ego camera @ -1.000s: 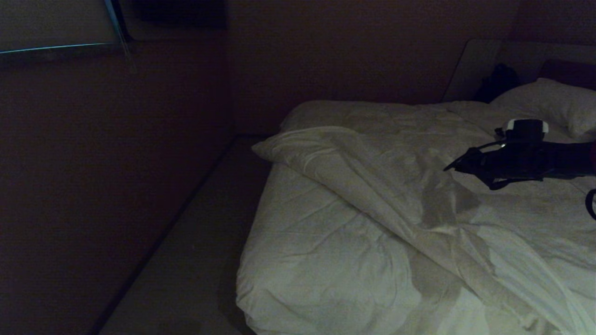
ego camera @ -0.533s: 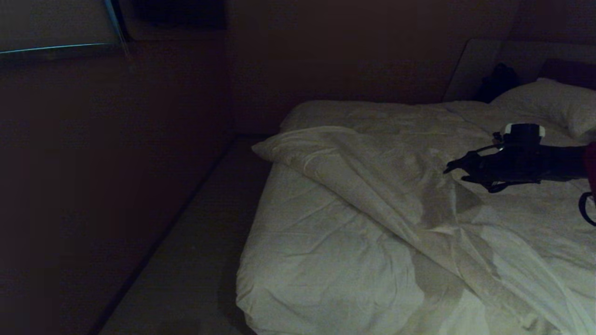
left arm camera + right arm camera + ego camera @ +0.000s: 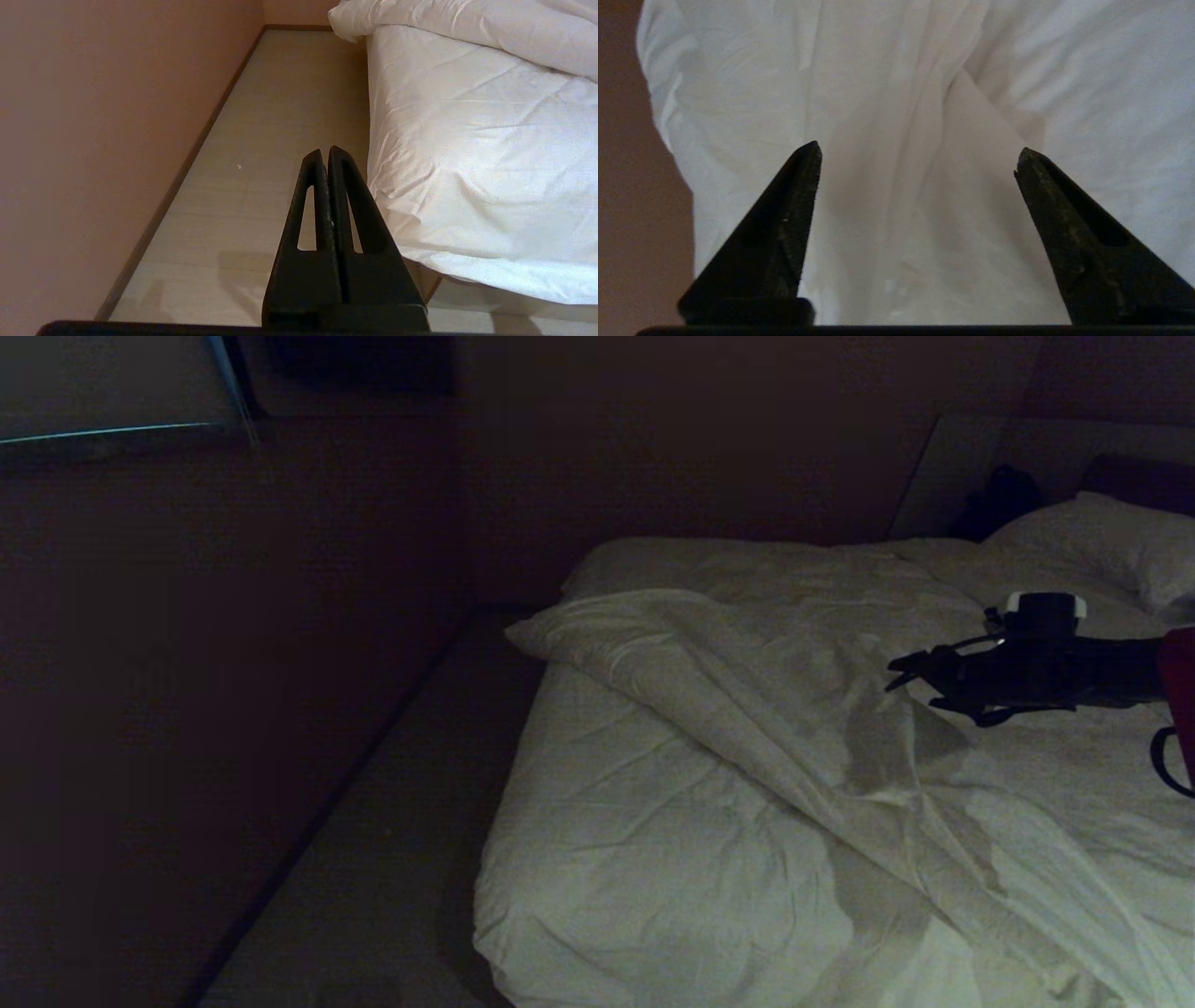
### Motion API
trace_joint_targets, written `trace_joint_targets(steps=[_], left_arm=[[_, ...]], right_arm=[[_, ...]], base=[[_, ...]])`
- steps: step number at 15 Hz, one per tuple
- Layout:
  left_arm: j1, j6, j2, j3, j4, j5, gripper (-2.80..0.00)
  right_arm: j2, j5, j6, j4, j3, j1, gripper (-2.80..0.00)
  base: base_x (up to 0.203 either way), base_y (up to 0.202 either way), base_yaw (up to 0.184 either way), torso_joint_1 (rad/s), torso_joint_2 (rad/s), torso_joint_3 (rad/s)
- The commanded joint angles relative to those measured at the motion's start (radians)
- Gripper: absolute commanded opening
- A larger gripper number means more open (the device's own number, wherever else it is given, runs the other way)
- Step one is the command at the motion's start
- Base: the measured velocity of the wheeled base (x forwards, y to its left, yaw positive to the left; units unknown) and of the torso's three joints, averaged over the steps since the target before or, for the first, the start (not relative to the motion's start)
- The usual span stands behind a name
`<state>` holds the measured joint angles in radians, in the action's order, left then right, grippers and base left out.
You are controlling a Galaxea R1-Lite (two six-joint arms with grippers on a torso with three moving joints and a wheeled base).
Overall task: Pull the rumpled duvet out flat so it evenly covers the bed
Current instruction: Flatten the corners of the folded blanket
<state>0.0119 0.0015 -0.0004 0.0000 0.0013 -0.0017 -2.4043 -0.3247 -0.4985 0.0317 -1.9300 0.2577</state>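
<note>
Our left gripper [image 3: 328, 154], seen only by its own wrist camera, hangs pressed shut over the floor [image 3: 261, 140], with the one bed [image 3: 467, 163] just beside its tips. The one duvet [image 3: 794, 709] lies bunched in a diagonal ridge. Our right gripper [image 3: 907, 670] hovers above that ridge; its wrist camera shows both fingers [image 3: 794, 196] spread wide, creased duvet between and beyond them, nothing held. We count one pillow [image 3: 1102, 541].

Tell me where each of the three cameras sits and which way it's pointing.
Head view: high, looking down across the bed and duvet; right pincer reaches over the duvet.
Left wrist view: above mattress height, off the bed's near corner, facing the floor and mattress side; left pincer shut.
Right wrist view: above the duvet, facing its folds; pincer open.
All views share the duvet.
</note>
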Motion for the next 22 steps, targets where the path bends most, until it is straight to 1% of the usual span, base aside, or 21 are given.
trace_joint_targets(steps=[1, 5, 6, 10, 14, 22], left_arm=[[0.0, 0.0, 0.0, 0.0, 0.0, 0.0, -2.8], [0.0, 0.0, 0.0, 0.0, 0.0, 0.0, -2.8], [0.0, 0.0, 0.0, 0.0, 0.0, 0.0, -2.8], [0.0, 0.0, 0.0, 0.0, 0.0, 0.0, -2.8], [0.0, 0.0, 0.0, 0.0, 0.0, 0.0, -2.8], [0.0, 0.0, 0.0, 0.0, 0.0, 0.0, -2.8]], right_arm=[[-0.02, 0.015, 0.028, 0.001, 0.0, 0.0, 0.0], [-0.054, 0.059, 0.072, 0.001, -0.001, -0.002, 0.0], [-0.061, 0.059, 0.075, 0.001, -0.001, -0.003, 0.0], [-0.075, 0.057, 0.078, 0.006, -0.001, -0.017, 0.0], [-0.076, 0.051, 0.071, 0.018, 0.006, -0.054, 0.0], [-0.073, 0.05, 0.061, 0.046, 0.006, -0.08, 0.0]], base=[[0.0, 0.0, 0.0, 0.0, 0.0, 0.0], [0.0, 0.0, 0.0, 0.0, 0.0, 0.0], [0.0, 0.0, 0.0, 0.0, 0.0, 0.0], [0.0, 0.0, 0.0, 0.0, 0.0, 0.0], [0.0, 0.0, 0.0, 0.0, 0.0, 0.0], [0.0, 0.0, 0.0, 0.0, 0.0, 0.0]])
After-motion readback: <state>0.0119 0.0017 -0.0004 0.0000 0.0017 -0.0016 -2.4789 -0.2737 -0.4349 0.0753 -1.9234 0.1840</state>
